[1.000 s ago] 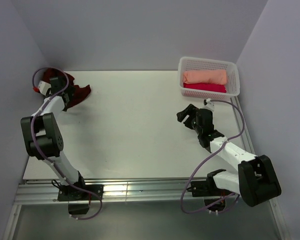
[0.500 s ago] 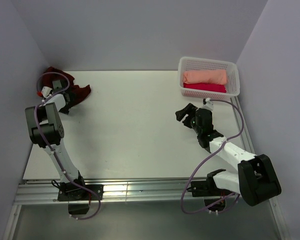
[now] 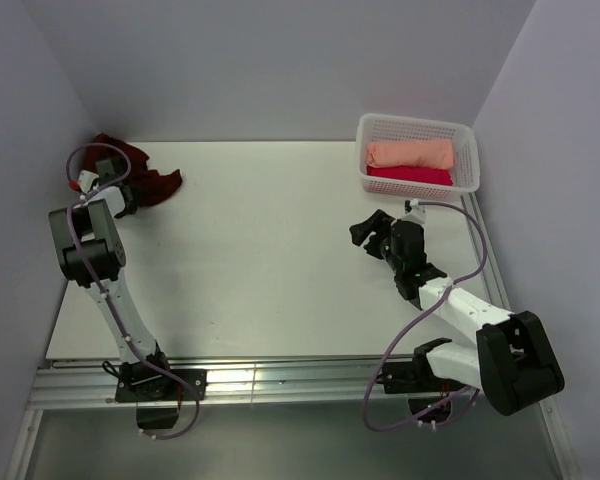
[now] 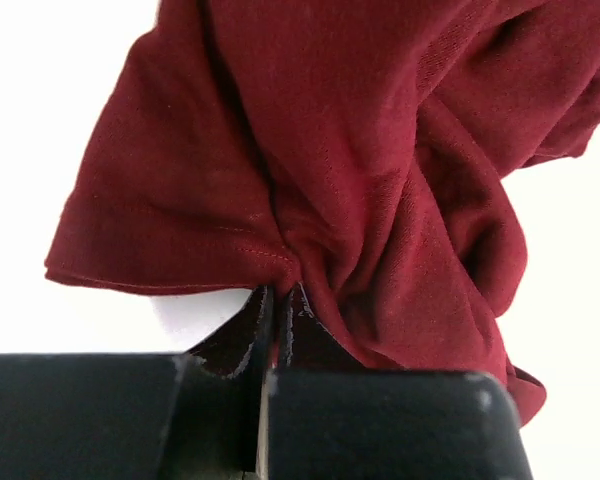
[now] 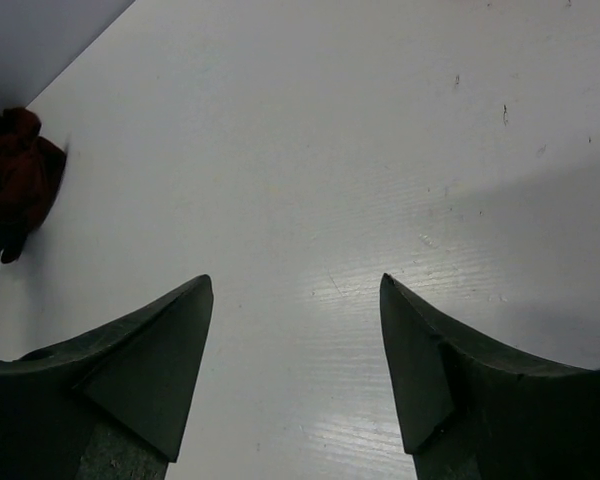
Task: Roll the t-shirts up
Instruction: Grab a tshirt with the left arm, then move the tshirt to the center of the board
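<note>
The left gripper [image 4: 277, 295], spread wide a second ago over the maroon t-shirt [image 4: 360, 150], is now pinched tight on a gathered fold by its hem, at the far left corner of the table [image 3: 260, 260]. Its elbow has moved closer to the far edge. The right gripper [image 3: 372, 238] has edged slightly leftward.

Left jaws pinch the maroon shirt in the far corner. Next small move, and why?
Probably pull the maroon t-shirt toward the middle of the table. The left gripper is shut on a fold near its hem, the shirt lies crumpled in the corner, and rolling needs it spread flat. The right gripper is open.
</note>
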Robot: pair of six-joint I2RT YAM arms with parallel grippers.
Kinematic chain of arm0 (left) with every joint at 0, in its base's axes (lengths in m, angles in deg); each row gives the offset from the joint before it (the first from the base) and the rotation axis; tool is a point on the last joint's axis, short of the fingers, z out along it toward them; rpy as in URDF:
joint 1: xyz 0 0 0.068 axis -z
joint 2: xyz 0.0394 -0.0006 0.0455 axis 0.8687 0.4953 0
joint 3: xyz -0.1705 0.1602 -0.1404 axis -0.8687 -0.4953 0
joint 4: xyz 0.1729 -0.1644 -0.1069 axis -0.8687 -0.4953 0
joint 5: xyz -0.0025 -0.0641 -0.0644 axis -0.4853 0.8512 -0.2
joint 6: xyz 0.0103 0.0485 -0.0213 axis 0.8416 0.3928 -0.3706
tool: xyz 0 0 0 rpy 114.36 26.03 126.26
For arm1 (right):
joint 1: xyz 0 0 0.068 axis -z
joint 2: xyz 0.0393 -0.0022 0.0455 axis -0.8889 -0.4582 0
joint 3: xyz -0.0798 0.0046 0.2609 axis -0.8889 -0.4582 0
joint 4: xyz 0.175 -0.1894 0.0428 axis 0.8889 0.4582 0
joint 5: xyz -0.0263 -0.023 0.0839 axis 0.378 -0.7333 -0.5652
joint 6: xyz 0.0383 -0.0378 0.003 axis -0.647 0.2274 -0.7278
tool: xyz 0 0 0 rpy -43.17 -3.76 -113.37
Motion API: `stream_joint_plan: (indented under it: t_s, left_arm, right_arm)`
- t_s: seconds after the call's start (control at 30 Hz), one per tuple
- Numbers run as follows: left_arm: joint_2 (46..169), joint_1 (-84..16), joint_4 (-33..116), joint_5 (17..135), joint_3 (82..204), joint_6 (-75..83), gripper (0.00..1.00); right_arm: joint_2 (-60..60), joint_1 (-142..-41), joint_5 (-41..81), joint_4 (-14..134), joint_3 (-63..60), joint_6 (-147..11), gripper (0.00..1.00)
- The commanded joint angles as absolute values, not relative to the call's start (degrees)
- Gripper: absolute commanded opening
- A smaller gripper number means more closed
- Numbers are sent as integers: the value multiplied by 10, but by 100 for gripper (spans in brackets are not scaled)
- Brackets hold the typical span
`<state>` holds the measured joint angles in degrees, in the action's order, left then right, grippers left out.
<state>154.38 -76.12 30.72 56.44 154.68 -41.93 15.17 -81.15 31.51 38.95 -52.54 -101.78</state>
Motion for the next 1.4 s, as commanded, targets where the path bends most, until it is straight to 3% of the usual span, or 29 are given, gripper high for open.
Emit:
stream_joint_plan:
  t_s: [0.0,0.2,0.53,0.73,1.0,1.07,1.17,1.37]
  left_arm:
    - [1545,-762,318,604,1535,-406,0]
    - [1398,-706,317,557,1448,-368,0]
    - [1139,-442,213,399,1456,-294,0]
    - [1102,-406,132,442,1609,-257,0]
    - [1058,-395,152,530,1703,-226,0]
    - [1058,-395,145,524,1711,-223,0]
    - [1057,-395,132,530,1698,-221,0]
    - [1013,-395,165,538,1555,-241,0]
  right_arm:
    - [168,-817,320,358,-528,-1010,74]
    - [157,-818,321,362,-519,-1014,74]
    - [169,-821,337,367,-526,-1012,73]
    - [180,-820,344,365,-531,-1006,73]
    - [191,-820,331,354,-536,-994,67]
    - [191,-821,281,317,-540,-981,66]
    - [183,-827,194,264,-542,-959,65]
    - [156,-879,140,247,-512,-915,63]
